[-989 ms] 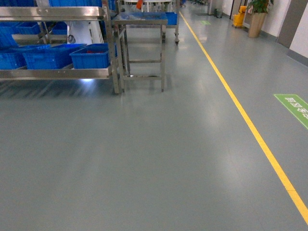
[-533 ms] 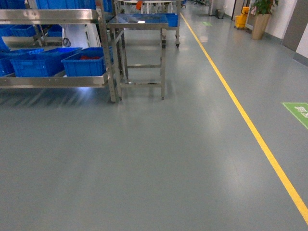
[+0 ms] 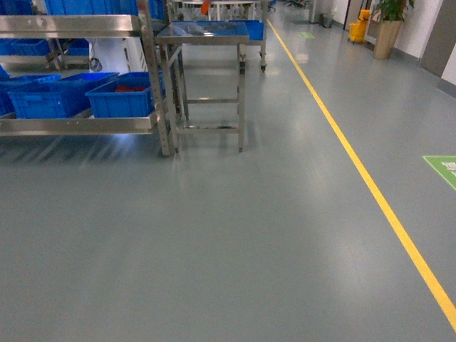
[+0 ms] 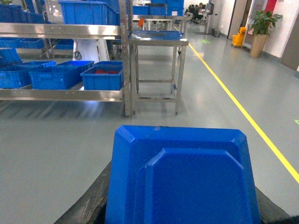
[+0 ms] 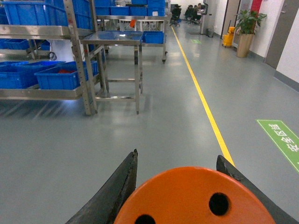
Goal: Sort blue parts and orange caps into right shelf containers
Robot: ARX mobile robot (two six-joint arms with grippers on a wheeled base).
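Right gripper [image 5: 180, 186] grasps an orange plastic cap [image 5: 194, 198]; left gripper [image 4: 180, 196] clamps a blue plastic part [image 4: 182, 177]. Bright-blue rectangular crates [image 3: 121, 96] at 10 o'clock.

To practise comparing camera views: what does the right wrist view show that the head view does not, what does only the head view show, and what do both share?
Only the right wrist view shows the right gripper with its dark fingers on either side of an orange cap, whose flat end face has small holes. It also shows people seated far down the aisle.

The head view shows no gripper or cap; it adds nothing else distinct.

Both share the steel shelf with blue crates, the steel table, the yellow floor line, the green floor sign and the potted plant.
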